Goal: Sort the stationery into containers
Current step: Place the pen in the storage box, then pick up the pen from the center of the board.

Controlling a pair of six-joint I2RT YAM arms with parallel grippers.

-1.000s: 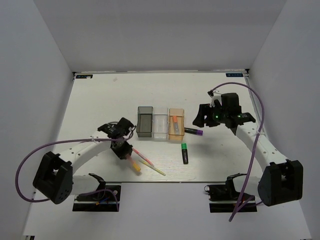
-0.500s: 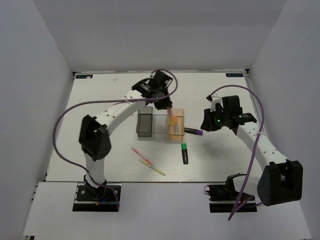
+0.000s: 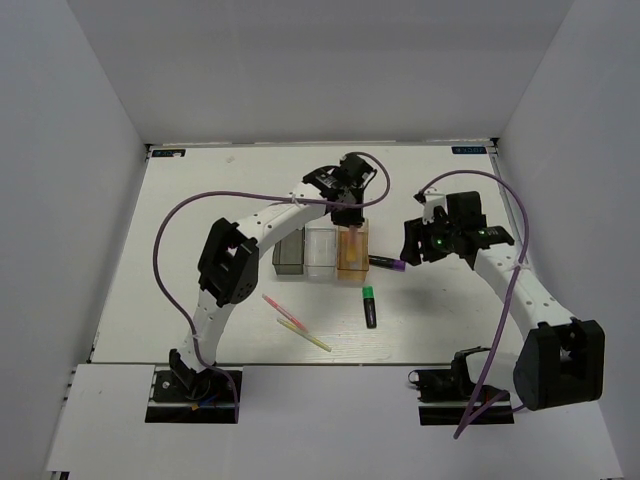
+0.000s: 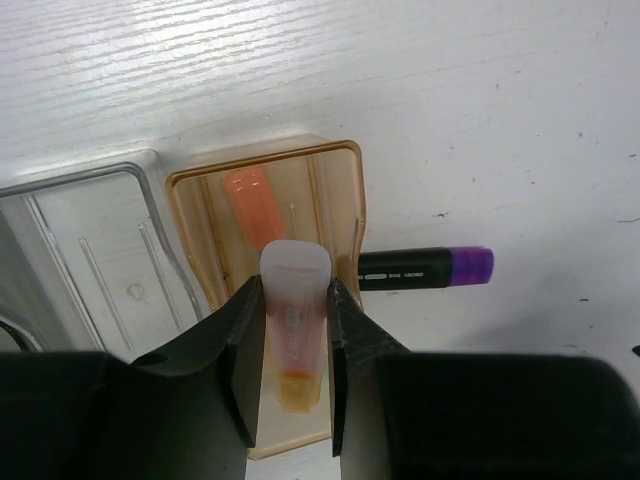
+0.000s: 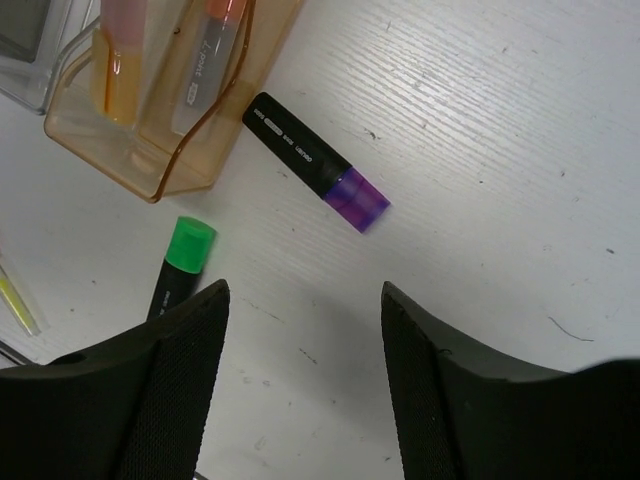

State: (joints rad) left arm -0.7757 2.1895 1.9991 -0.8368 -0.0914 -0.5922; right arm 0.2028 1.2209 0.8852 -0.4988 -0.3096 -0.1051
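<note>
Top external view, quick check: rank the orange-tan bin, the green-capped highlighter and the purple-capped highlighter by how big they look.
1. orange-tan bin: clearly the largest, though the left gripper covers its far end.
2. green-capped highlighter and purple-capped highlighter: these look alike in length and thickness, so I am not ranking them.

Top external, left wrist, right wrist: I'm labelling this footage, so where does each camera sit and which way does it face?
Top external: fixed above and behind the bases, facing down at the table; both whole arms show.
Left wrist: on the left arm, looking down past the left gripper, shut on the pink-and-yellow pen at the orange bin.
Right wrist: on the right arm, looking down past the open right gripper at the purple-capped highlighter.
Shared: both wrist views catch the orange bin and the purple-capped highlighter.
</note>
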